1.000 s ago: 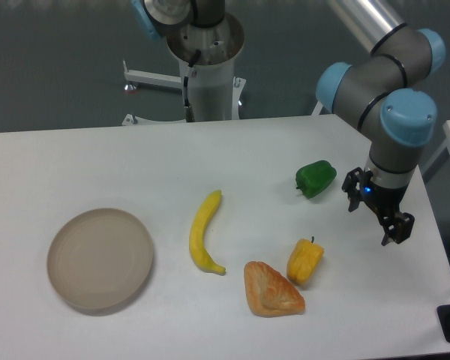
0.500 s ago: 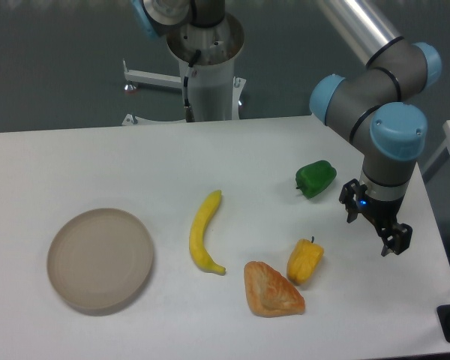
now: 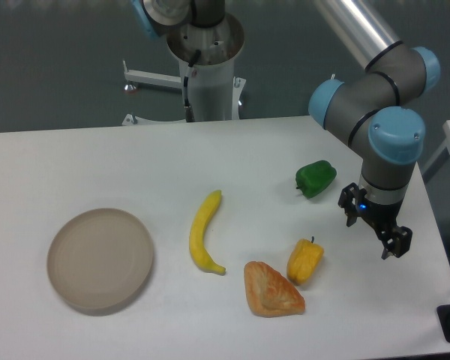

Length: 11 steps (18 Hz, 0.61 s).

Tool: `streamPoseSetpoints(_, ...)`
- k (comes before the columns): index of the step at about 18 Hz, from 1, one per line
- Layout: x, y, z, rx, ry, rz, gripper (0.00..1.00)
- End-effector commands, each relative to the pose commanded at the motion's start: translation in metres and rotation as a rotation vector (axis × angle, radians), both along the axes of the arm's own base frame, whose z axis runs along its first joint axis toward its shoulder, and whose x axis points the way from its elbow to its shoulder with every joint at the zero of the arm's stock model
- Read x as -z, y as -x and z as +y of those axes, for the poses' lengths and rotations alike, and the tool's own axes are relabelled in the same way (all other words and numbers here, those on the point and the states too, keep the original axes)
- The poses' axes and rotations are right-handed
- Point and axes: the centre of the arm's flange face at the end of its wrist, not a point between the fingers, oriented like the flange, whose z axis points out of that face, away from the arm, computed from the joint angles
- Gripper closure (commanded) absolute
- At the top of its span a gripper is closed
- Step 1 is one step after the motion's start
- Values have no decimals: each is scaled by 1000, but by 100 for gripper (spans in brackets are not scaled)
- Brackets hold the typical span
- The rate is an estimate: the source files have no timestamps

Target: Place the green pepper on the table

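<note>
One green pepper (image 3: 316,178) lies on the white desk (image 3: 285,146), toward its right edge. End effector (image 3: 373,229) just beside it, fingers spread, empty. Nearer the front edge: yellow pepper (image 3: 305,260), pastry (image 3: 270,289), banana (image 3: 203,232); beige plate (image 3: 100,259) left.

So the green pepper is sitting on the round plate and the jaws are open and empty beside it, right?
Not quite: the camera view shows the green pepper sitting on the white table, far from the plate. The gripper is open and empty beside it.
</note>
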Motion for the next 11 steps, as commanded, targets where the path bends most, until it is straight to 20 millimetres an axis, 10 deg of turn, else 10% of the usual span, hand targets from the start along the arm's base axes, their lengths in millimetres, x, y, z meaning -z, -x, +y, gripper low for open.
streamPoseSetpoints(11,3,0,0,5,3,-4,0)
